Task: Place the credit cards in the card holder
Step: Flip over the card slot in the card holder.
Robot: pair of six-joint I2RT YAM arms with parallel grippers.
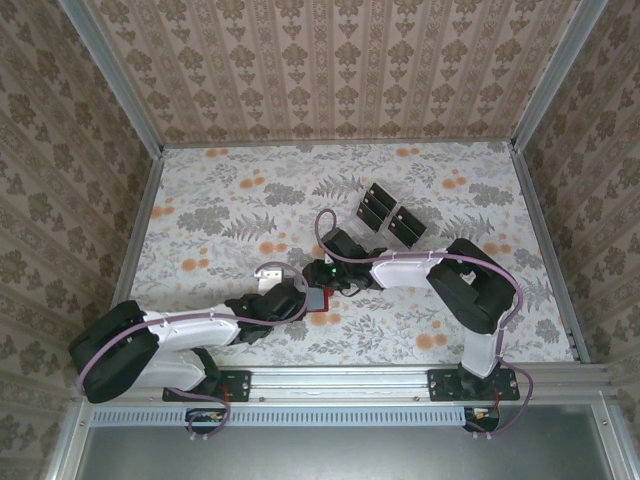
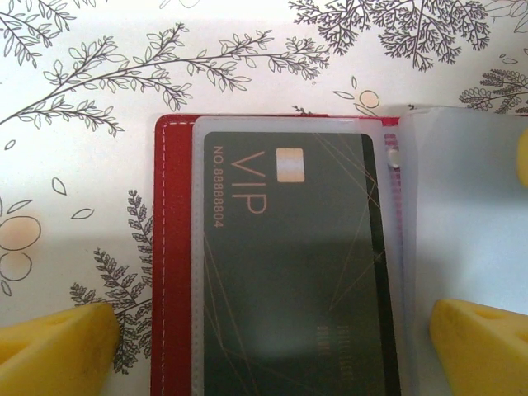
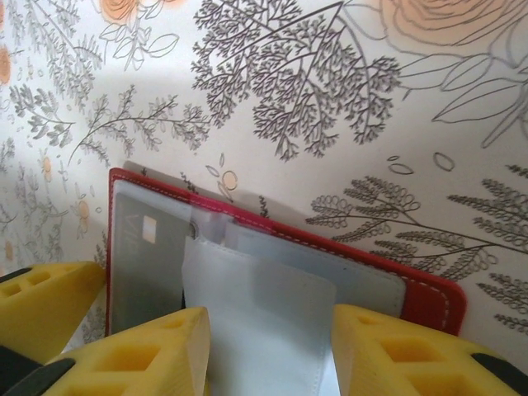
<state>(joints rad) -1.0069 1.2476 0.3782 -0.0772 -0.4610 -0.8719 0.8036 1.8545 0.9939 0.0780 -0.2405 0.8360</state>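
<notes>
Yellow fingertips (image 2: 58, 346) of my left end effector (image 2: 272, 330) sit closest to the lens. They are spread as wide as they go, one on either side of a card pocket of the small red folding card holder (image 2: 173, 272) with white stitching. The left fingertip stands clear of the red edge. The card holder lies open and flat on the floral-printed bench (image 2: 82, 124), with bare bench beyond its left and top edges. A dark grey rectangular credit card (image 2: 289, 280), printed VIP and carrying a gold chip, sits inside a clear pocket. Its long edges run parallel to the stitched border and are inset from it.

Through the right wrist camera, my right end effector (image 3: 268, 330) is partly closed on a translucent plastic sleeve leaf (image 3: 256, 305) of the card holder (image 3: 429, 297). A yellow pad sits at each side edge of the leaf, and the leaf is raised off the pocket below. I see the same leaf (image 2: 462, 214) as a blurred pale sheet on the right of the left wrist view.

From above, both arms meet over the card holder (image 1: 318, 300) in the nearer half of the bench (image 1: 220, 200). Flat black rectangular credit cards (image 1: 390, 215) with pale edges lie grouped farther back, well apart from it. Open bench stretches to the left and right of the arms, and patterned walls (image 1: 330, 60) fence the bench on three sides.
</notes>
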